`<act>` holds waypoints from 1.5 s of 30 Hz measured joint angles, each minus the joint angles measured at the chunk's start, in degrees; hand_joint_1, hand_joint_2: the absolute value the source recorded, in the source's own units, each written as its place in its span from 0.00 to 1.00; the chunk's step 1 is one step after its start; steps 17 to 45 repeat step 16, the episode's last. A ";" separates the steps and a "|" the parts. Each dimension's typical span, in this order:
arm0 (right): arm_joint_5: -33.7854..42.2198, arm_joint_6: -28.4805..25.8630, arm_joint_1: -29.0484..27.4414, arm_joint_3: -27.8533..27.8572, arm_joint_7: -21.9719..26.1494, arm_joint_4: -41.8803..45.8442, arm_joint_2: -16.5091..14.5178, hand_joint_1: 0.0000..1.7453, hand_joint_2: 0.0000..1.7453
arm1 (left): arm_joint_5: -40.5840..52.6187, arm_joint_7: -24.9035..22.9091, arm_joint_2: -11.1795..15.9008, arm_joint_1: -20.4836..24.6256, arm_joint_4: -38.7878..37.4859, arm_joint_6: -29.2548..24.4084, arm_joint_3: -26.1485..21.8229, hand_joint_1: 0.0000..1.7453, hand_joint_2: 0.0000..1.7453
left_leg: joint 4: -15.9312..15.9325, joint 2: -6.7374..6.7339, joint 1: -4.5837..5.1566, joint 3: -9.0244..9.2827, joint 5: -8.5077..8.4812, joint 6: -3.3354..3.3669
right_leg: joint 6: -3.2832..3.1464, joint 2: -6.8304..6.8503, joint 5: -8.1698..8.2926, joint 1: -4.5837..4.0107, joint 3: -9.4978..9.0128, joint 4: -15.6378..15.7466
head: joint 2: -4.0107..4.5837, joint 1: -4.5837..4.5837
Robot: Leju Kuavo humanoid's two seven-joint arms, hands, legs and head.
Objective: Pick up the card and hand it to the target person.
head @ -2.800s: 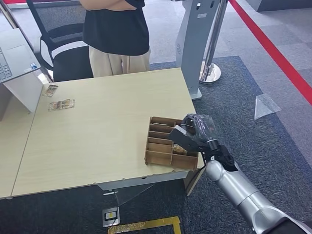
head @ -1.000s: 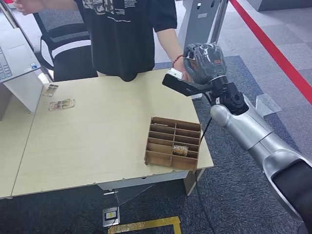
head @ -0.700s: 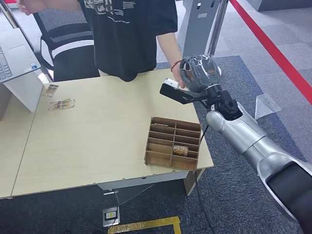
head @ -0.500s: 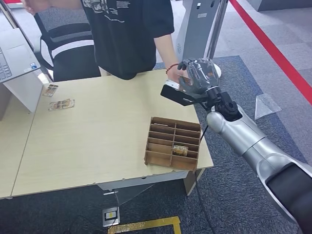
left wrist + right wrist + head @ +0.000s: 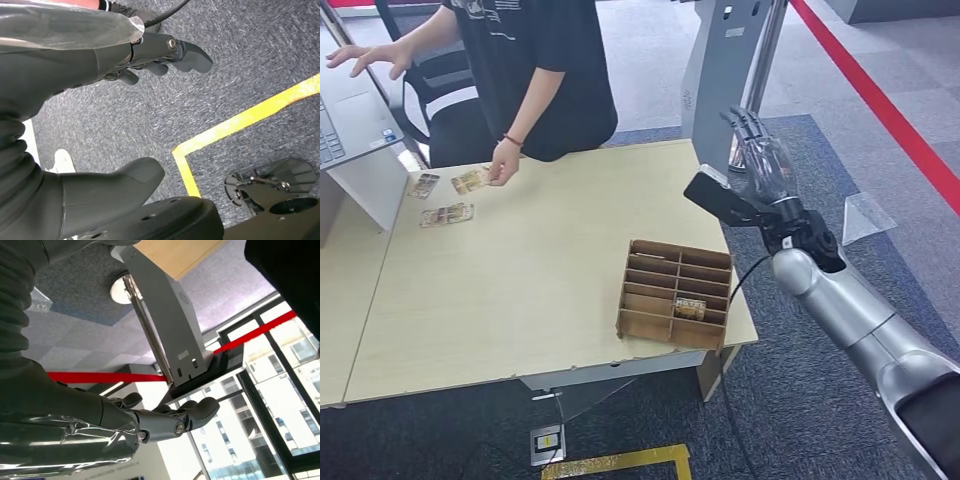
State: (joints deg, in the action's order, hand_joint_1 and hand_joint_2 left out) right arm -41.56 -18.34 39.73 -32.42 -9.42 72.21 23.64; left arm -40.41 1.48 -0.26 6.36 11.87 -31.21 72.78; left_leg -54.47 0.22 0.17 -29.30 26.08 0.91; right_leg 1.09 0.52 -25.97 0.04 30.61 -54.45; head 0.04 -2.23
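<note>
My right hand is raised over the table's right end, behind the brown divided box, its fingers stretched upward and apart with nothing in them; the right wrist view shows the same bare right hand. The person leans over the far left of the table, and the person's hand touches a card lying on the tabletop. One more card lies in a box compartment. In the left wrist view my left hand hangs above the carpet, fingers apart and holding nothing.
Two other cards lie near the table's left end beside a laptop stand. A black chair stands behind the person. A grey kiosk and a post base stand beyond the table's right corner.
My right hand held the card out at the far right edge; the person took it, moved left and laid it by the other cards. My hand has since opened and sunk slightly rightward.
</note>
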 joint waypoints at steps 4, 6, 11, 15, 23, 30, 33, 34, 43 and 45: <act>-0.28 2.21 -4.96 3.52 -1.89 7.99 3.19 0.00 1.00 | -0.25 -0.27 0.02 -0.06 0.00 0.02 -0.02 0.00 1.00 | 0.01 -0.02 0.00 0.03 0.01 0.00 | 0.00 0.00 0.00 0.00 -0.01 0.02 | -0.01 -0.01; -0.96 3.29 -7.71 5.31 -2.83 11.80 4.61 0.00 1.00 | -0.26 -0.60 0.02 -0.08 0.00 0.02 -0.04 0.00 1.00 | 0.01 -0.01 0.00 0.05 0.01 0.00 | 0.00 0.00 0.00 0.00 -0.02 0.03 | -0.01 -0.01; -4.22 6.75 -17.95 11.80 -4.14 23.65 7.97 0.00 1.00 | -0.39 -0.99 0.03 -0.23 0.00 0.04 -0.10 0.00 1.00 | 0.06 -0.03 -0.01 0.02 0.02 -0.02 | 0.01 0.00 -0.02 0.00 -0.02 0.02 | 0.00 0.00; -7.50 9.35 -24.99 16.56 -3.22 31.48 8.66 0.00 1.00 | -0.61 -1.00 0.08 -0.22 0.00 0.03 -0.12 0.00 1.00 | 0.08 -0.04 -0.01 0.02 0.03 -0.04 | 0.00 -0.02 -0.03 0.00 -0.01 0.02 | 0.00 0.01; -7.83 9.51 -25.71 17.04 -3.10 32.35 8.67 0.00 1.00 | -0.62 -1.00 0.09 -0.23 0.00 0.02 -0.12 0.00 1.00 | 0.09 -0.03 -0.01 0.01 0.03 -0.04 | 0.00 -0.02 -0.03 0.00 -0.01 0.02 | 0.00 0.01; -7.83 9.51 -25.71 17.04 -3.10 32.35 8.67 0.00 1.00 | -0.62 -1.00 0.09 -0.23 0.00 0.02 -0.12 0.00 1.00 | 0.09 -0.03 -0.01 0.01 0.03 -0.04 | 0.00 -0.02 -0.03 0.00 -0.01 0.02 | 0.00 0.01; -7.83 9.51 -25.71 17.04 -3.10 32.35 8.67 0.00 1.00 | -0.62 -1.00 0.09 -0.23 0.00 0.02 -0.12 0.00 1.00 | 0.09 -0.03 -0.01 0.01 0.03 -0.04 | 0.00 -0.02 -0.03 0.00 -0.01 0.02 | 0.00 0.01; -7.83 9.51 -25.71 17.04 -3.10 32.35 8.67 0.00 1.00 | -0.62 -1.00 0.09 -0.23 0.00 0.02 -0.12 0.00 1.00 | 0.09 -0.03 -0.01 0.01 0.03 -0.04 | 0.00 -0.02 -0.03 0.00 -0.01 0.02 | 0.00 0.01; -7.83 9.51 -25.71 17.04 -3.10 32.35 8.67 0.00 1.00 | -0.62 -1.00 0.09 -0.23 0.00 0.02 -0.12 0.00 1.00 | 0.09 -0.03 -0.01 0.01 0.03 -0.04 | 0.00 -0.02 -0.03 0.00 -0.01 0.02 | 0.00 0.01; -7.83 9.51 -25.71 17.04 -3.10 32.35 8.67 0.00 1.00 | -0.62 -1.00 0.09 -0.23 0.00 0.02 -0.12 0.00 1.00 | 0.09 -0.03 -0.01 0.01 0.03 -0.04 | 0.00 -0.02 -0.03 0.00 -0.01 0.02 | 0.00 0.01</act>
